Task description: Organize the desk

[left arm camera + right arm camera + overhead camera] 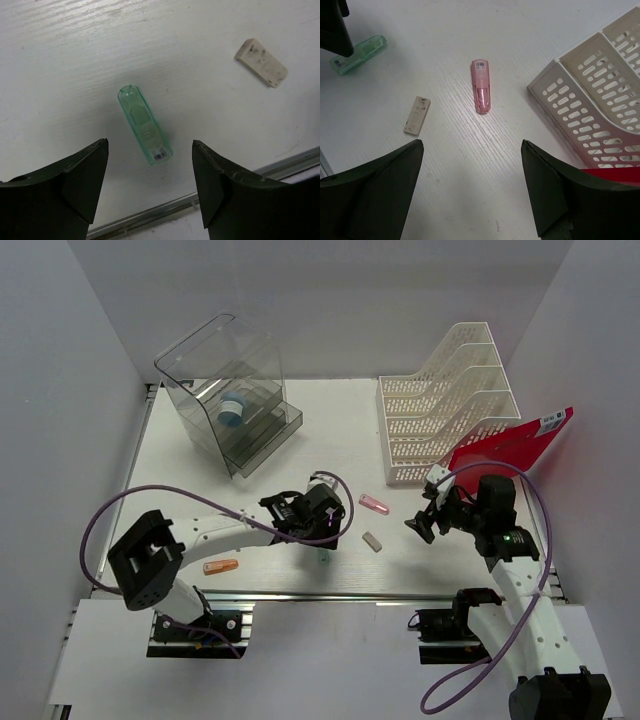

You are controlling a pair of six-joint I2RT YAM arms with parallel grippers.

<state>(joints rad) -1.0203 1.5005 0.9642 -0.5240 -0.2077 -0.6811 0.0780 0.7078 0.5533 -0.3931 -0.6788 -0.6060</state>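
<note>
The left end effector [150, 144], fingers apart, hung over the green case [145, 125] on the table [60, 60]; its long axis crossed their closing line.

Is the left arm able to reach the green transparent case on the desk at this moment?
Probably yes. The left gripper is open over the green case, which lies flat on the desk in line with the gap between the two fingers. Nothing covers it, and the eraser lies well apart.

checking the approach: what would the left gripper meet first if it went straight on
Probably the green translucent case, lying on the desk in line between the fingers of the open left gripper; depth is unclear.
</note>
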